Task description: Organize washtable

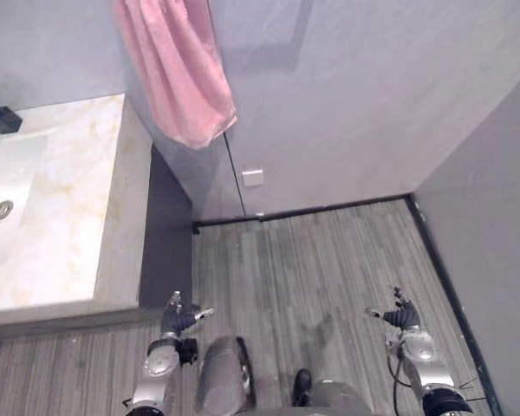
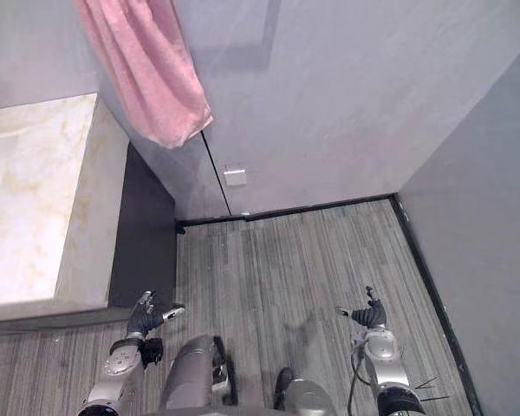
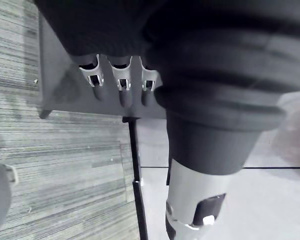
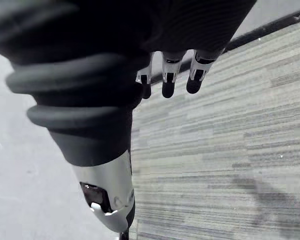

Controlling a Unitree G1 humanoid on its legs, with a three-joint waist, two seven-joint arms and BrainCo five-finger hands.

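Counter (image 1: 65,217) of pale cream stone with faint yellow veining takes up the left side of the frame. A white sink (image 1: 9,186) is sunk into it at the far left, with a round metal drain (image 1: 2,210) in the bowl. A small dark block (image 1: 3,119) sits on the counter's far upper-left corner. Below the stone edge the side of the cabinet (image 1: 166,234) is dark grey.

A pink towel (image 1: 178,69) hangs down the grey wall at the upper middle of the frame, its lower end just right of the counter's back corner. A small white wall plate (image 1: 252,178) is set lower on the same wall, beside a thin dark vertical seam. Grey striped plank flooring (image 1: 329,260) covers the lower half of the frame, edged by a black skirting strip (image 1: 329,208) where it meets the walls.

The left hand (image 1: 180,319) hangs at the lower left, just right of the counter's near corner, with its fingers (image 3: 122,85) straight, side by side and holding nothing. The right hand (image 1: 402,314) hangs at the lower right over the floor, fingers (image 4: 167,82) likewise straight and empty, thumb out to the side.
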